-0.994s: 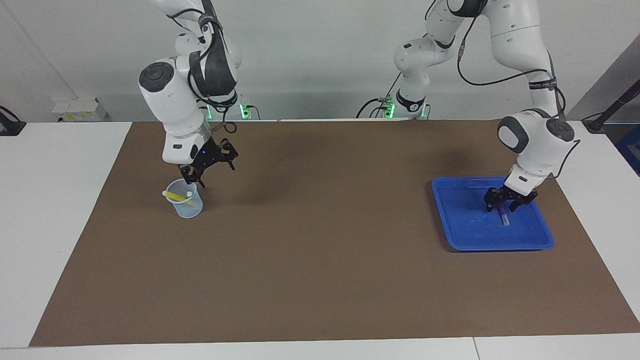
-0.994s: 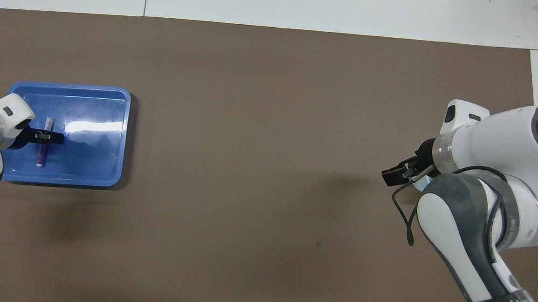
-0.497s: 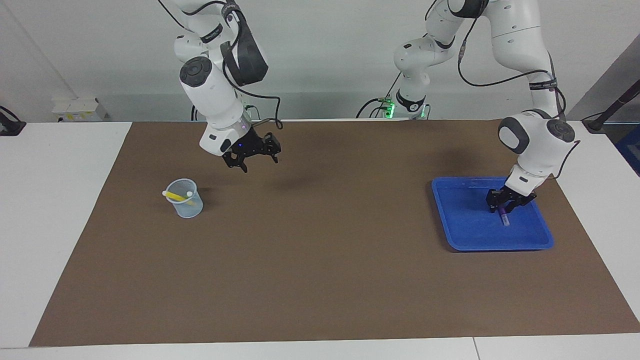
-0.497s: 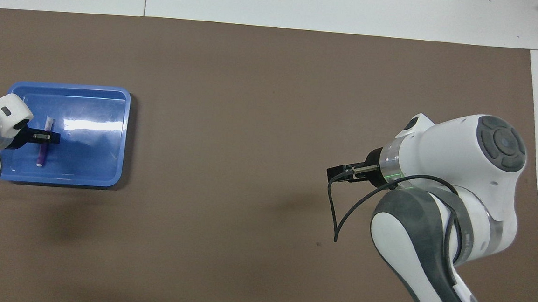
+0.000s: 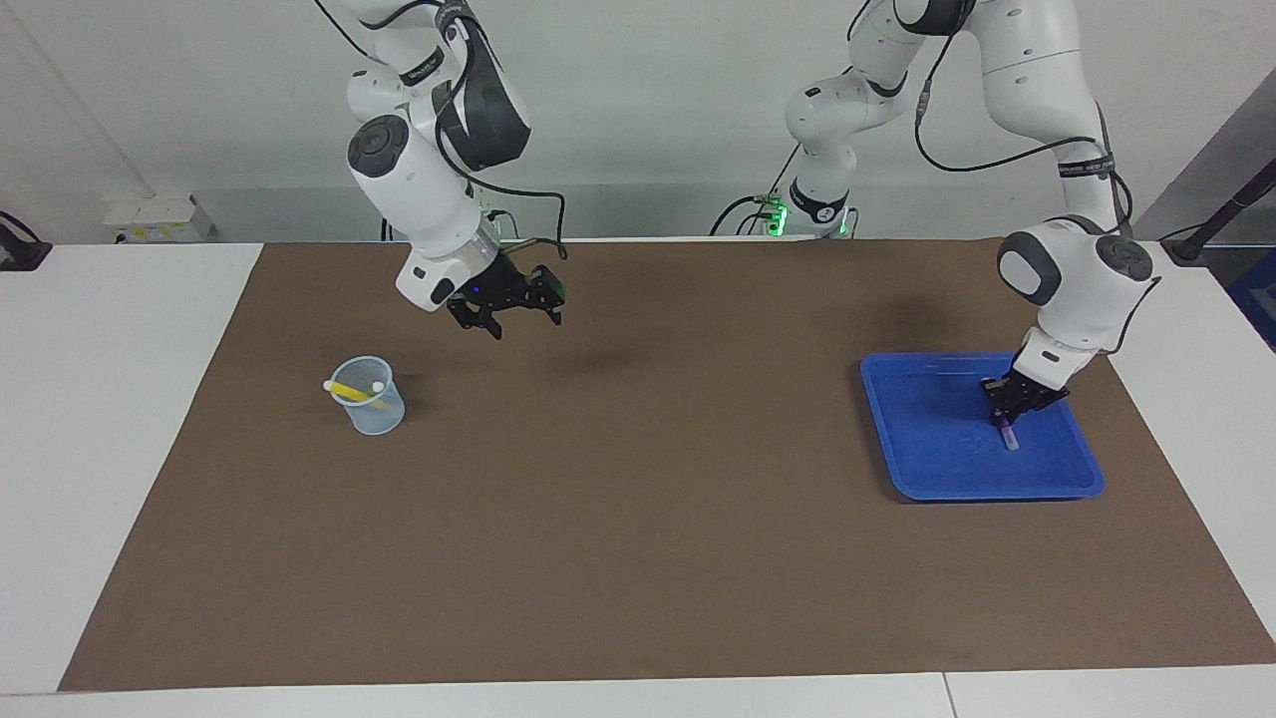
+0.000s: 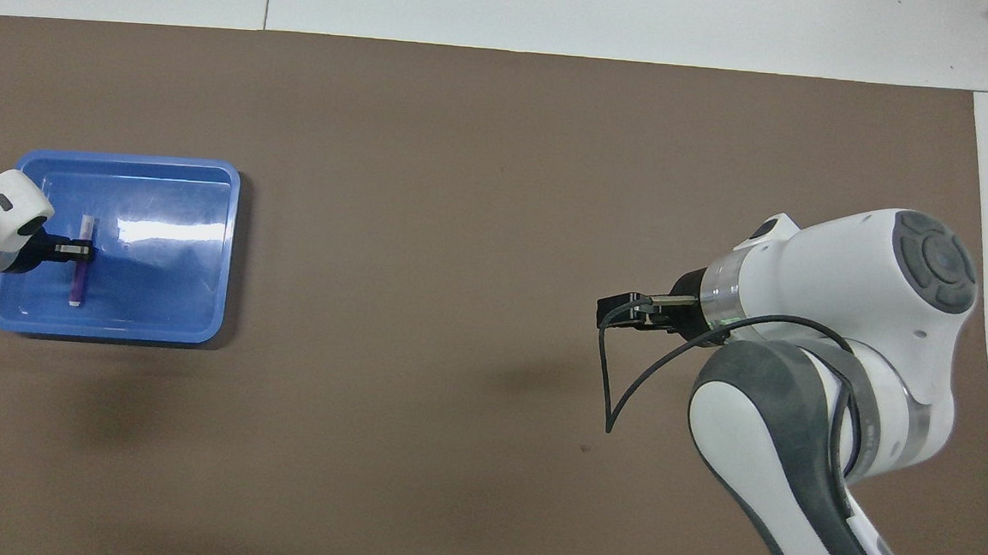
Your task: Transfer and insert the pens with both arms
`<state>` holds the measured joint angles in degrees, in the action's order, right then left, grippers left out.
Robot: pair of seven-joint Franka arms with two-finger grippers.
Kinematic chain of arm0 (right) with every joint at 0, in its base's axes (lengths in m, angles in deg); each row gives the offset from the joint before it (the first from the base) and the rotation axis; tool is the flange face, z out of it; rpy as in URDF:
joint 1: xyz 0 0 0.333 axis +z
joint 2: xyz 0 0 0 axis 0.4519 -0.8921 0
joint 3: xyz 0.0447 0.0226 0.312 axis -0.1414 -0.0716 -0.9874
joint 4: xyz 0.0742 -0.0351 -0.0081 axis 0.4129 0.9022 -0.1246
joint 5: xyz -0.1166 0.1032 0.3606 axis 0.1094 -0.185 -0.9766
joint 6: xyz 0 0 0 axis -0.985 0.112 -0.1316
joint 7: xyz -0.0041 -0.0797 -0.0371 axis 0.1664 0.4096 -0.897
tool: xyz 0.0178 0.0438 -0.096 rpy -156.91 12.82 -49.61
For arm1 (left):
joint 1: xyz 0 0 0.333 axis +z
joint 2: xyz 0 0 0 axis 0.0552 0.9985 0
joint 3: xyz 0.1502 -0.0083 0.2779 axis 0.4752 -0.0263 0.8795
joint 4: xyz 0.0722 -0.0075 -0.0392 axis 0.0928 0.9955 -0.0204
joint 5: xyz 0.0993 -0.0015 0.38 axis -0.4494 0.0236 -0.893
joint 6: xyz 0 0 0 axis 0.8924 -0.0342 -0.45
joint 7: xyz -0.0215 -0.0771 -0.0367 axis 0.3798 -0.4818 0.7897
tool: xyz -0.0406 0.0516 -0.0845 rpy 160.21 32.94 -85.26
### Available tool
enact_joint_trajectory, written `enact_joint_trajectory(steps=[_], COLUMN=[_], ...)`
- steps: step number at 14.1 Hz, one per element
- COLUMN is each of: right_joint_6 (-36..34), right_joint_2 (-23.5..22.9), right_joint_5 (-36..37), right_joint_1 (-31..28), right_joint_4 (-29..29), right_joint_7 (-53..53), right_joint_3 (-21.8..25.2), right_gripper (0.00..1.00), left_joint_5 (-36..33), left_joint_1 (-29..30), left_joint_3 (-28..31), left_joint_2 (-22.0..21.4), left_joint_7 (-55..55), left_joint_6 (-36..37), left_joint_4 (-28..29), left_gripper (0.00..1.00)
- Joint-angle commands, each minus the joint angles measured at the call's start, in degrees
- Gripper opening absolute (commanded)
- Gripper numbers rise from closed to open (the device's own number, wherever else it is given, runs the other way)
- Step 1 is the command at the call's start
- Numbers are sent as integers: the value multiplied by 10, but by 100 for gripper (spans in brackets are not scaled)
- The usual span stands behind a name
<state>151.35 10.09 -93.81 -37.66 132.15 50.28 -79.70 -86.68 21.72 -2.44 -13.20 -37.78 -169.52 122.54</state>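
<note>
Your left gripper [image 5: 1015,402] is reaching down into the blue tray [image 5: 922,459] at the left arm's end of the table, and its fingers are pressing together on the purple pen [image 5: 1008,433]. That pen is lying on the tray floor with its pale end poking out from under the gripper, pointing away from the robots. In the overhead view you are seeing the same grip: the left gripper [image 6: 75,249] is crossing the purple pen [image 6: 78,282] about a third of the way along its length, with both ends of the pen showing on either side of the fingers. Your right gripper [image 5: 508,311] is hanging in the air over the bare brown mat [image 5: 638,519], with its jaws standing apart and nothing between them; from above the right gripper [image 6: 620,313] is showing over open mat as well. The clear cup [image 5: 371,399] is standing on the mat toward the right arm's end of the table, and the yellow pen [image 5: 351,390] is leaning inside it, its pale end resting at the rim. The cup is hidden under the right arm in the overhead view.
</note>
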Motion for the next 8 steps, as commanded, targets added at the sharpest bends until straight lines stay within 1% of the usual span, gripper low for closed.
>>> enact_joint_trajectory(steps=[1, 3, 6, 8], right_joint_6=[-1, 4, 49, 84], right_joint_2=[3, 2, 0, 1], right_joint_5=[-22, -77, -119, -165], right_joint_1=[-1, 2, 38, 70], right_joint_4=[-2, -5, -4, -4], right_joint_7=[28, 47, 100, 122], right_joint_3=[-2, -3, -3, -3], right_gripper=[100, 100, 100, 100], left_joint_5=[-11, -11, -11, -10], left_joint_1=[-3, -5, -25, -33], left_joint_3=[-2, -4, -5, -8], left_joint_2=[10, 4, -19, -39], left_joint_7=[32, 60, 113, 146], left_joint_6=[66, 120, 201, 244], left_joint_4=[-41, -72, -106, -118], left_gripper=[0, 0, 0, 0])
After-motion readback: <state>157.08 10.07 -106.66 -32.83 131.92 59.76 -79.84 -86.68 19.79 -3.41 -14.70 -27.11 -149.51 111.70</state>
